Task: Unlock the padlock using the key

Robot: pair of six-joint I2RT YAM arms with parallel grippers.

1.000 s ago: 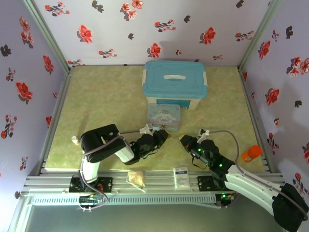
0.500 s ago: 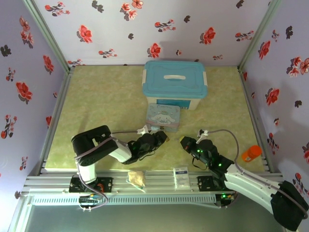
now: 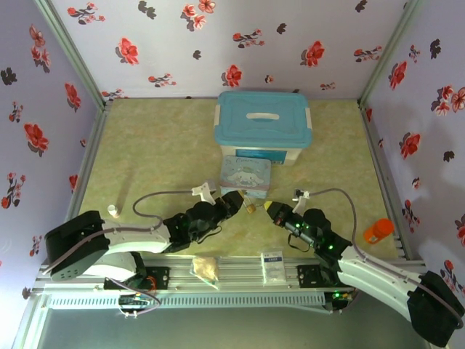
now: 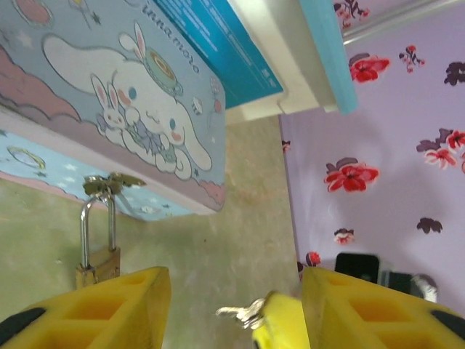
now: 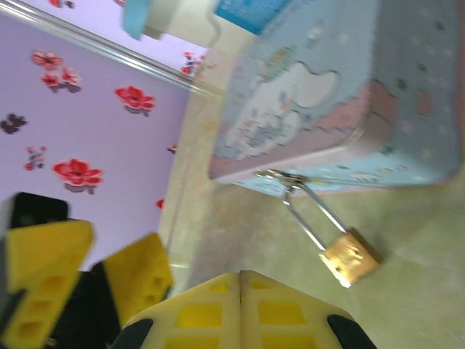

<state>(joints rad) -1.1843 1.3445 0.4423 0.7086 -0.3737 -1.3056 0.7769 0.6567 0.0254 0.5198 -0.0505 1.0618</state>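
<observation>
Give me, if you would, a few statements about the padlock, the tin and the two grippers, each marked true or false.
1. The padlock hangs by its shackle from the clasp of the cartoon tin. True.
2. The left gripper is clamped on the padlock. False: its jaws stand open, apart from the padlock.
3. The right gripper is shut, with the key sticking out of its tip. True.
4. The blue lid is off the storage box. False: the lid sits on it.

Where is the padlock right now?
In the top view the padlock sits mid-table, hanging from the clasp on the near side of the cartoon tin, between the left gripper and the right gripper.
</observation>
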